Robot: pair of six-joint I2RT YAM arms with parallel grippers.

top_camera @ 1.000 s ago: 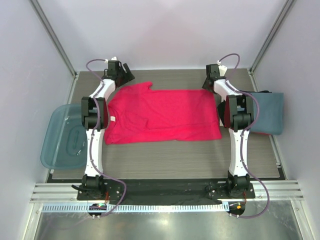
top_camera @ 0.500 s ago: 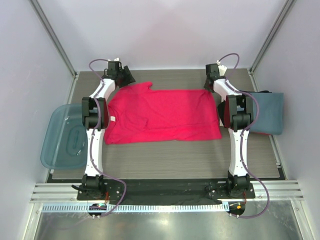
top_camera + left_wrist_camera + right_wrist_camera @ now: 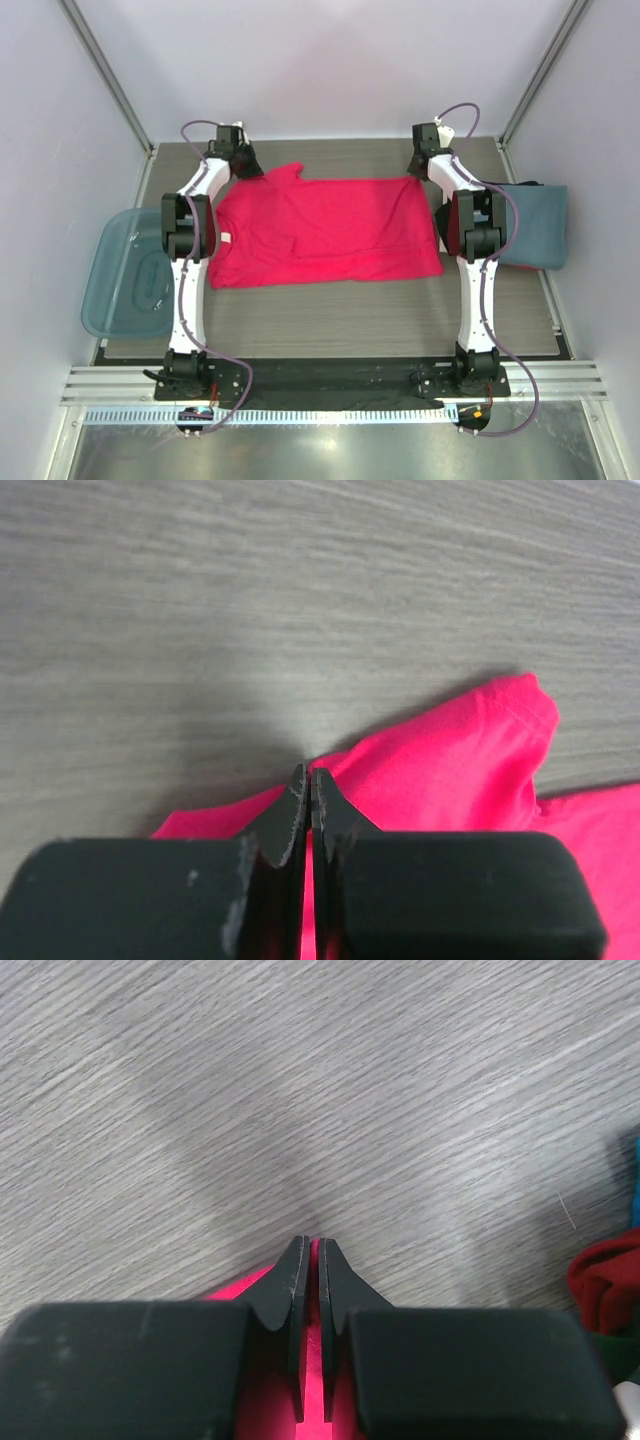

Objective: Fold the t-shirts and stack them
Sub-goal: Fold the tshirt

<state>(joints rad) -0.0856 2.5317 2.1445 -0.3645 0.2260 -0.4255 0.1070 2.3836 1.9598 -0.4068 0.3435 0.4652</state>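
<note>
A bright pink-red t-shirt (image 3: 325,230) lies spread flat across the middle of the table. My left gripper (image 3: 247,166) sits at its far left corner, near the sleeve. In the left wrist view the left gripper (image 3: 309,776) is shut on a fold of the pink fabric (image 3: 460,770). At the far right corner, my right gripper (image 3: 421,172) is pinching the hem. Seen from the right wrist, the right gripper (image 3: 312,1246) has a strip of pink cloth (image 3: 241,1286) between its fingers. A folded slate blue-grey t-shirt (image 3: 535,225) rests at the right, with a dark red folded edge (image 3: 447,228) beside it.
A translucent blue plastic bin (image 3: 125,270) stands at the table's left edge. The red folded cloth (image 3: 605,1275) shows at the right of the right wrist view. Walls close in on the back and both sides. Bare wood-grain table (image 3: 330,320) lies in front of the pink shirt.
Both grippers have gone from open to shut on the far edge of the pink-red t-shirt. The left gripper shifted slightly onto the sleeve corner. The shirt itself has barely moved.
</note>
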